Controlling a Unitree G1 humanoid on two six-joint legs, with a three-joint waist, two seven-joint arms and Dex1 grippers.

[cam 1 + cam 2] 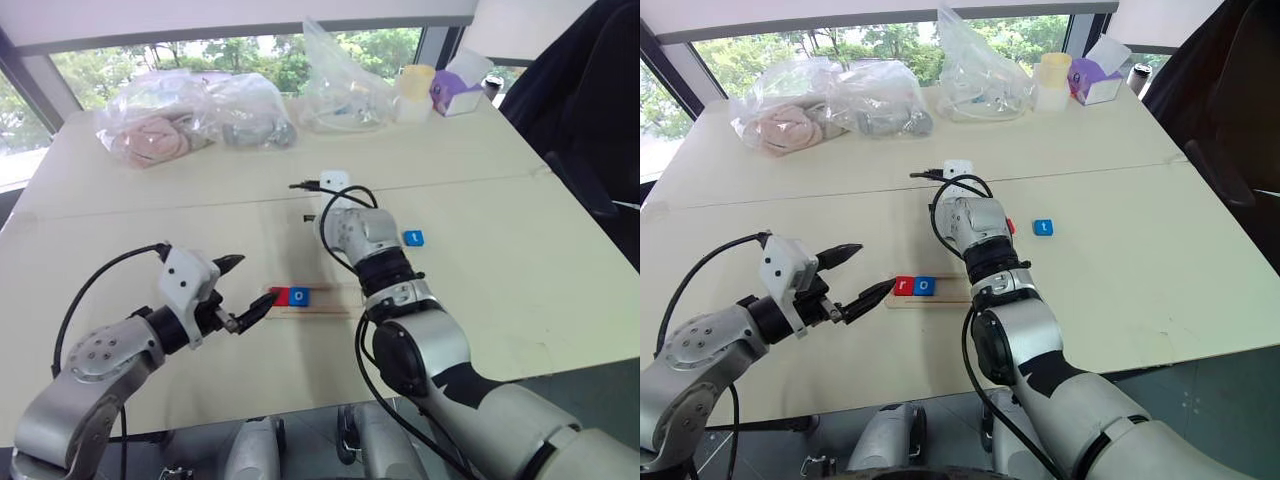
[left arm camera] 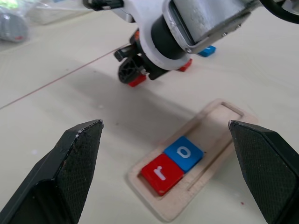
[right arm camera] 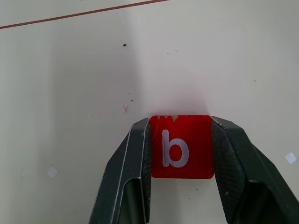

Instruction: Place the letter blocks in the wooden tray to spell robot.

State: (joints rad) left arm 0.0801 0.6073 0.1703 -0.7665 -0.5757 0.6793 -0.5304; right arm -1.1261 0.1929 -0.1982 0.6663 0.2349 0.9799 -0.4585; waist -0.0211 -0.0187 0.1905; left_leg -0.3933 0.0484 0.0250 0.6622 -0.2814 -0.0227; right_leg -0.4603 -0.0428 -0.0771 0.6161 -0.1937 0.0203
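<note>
The wooden tray (image 1: 952, 297) lies in the middle of the table, with a red "r" block (image 1: 903, 286) and a blue "o" block (image 1: 925, 286) side by side at its left end. My right gripper (image 3: 181, 123) is shut on a red "b" block (image 3: 181, 149), held low over the table just beyond the tray. Beside that arm on the table lie another red block (image 1: 1011, 226) and a blue "t" block (image 1: 1042, 227). My left gripper (image 1: 875, 266) hovers open at the tray's left end with nothing between its fingers.
Plastic bags (image 1: 830, 105) with soft items lie at the far side, next to a pale cup (image 1: 1052, 82) and a purple box (image 1: 1095, 85). A small white device (image 1: 958, 168) with a black cable is fixed on my right wrist. A dark chair (image 1: 1240, 100) stands on the right.
</note>
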